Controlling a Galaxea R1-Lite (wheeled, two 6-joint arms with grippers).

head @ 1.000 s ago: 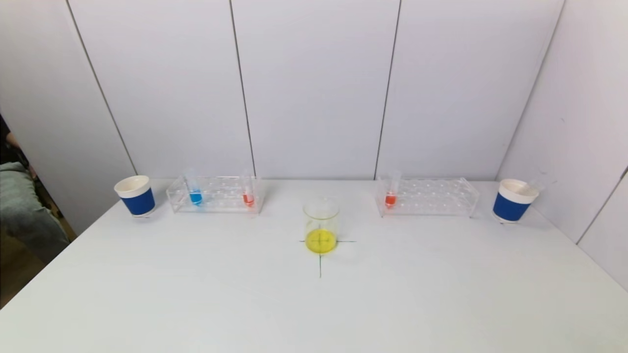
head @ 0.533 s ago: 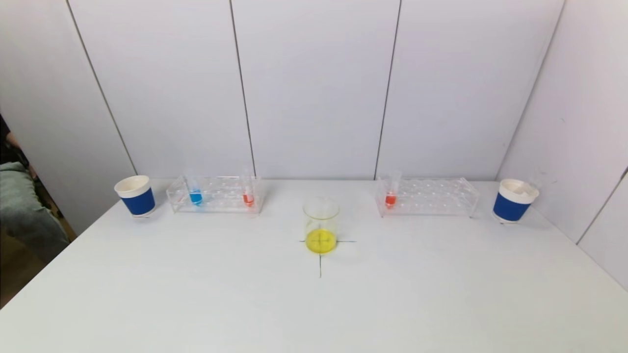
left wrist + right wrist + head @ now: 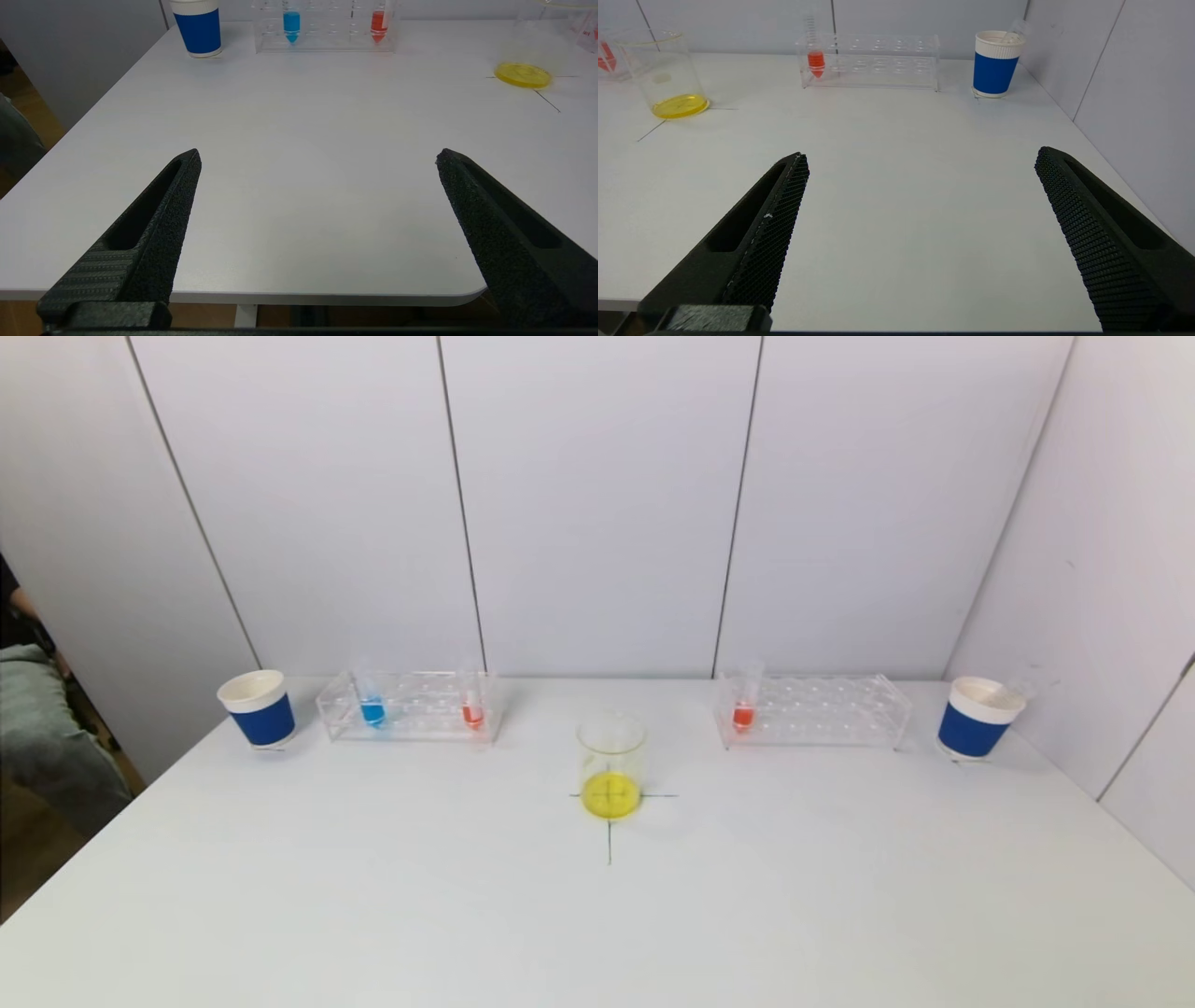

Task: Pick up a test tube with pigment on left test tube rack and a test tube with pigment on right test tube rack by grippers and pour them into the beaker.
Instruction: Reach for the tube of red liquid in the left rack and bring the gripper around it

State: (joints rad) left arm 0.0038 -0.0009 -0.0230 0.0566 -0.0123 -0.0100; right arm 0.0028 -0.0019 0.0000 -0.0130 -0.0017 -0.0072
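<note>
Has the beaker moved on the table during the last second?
No. The beaker stands on the same black cross mark in the head view as before.

A: Table white, thin black cross mark under the clear beaker, yellow liquid in its bottom.

B: Left rack clear, one blue tube, one orange-red tube. Right rack clear, one orange-red tube.

A: Both paper cups, left and right: white rim, blue band.

B: Gripper fingers black, textured: left, right. Wall panels pale grey.
</note>
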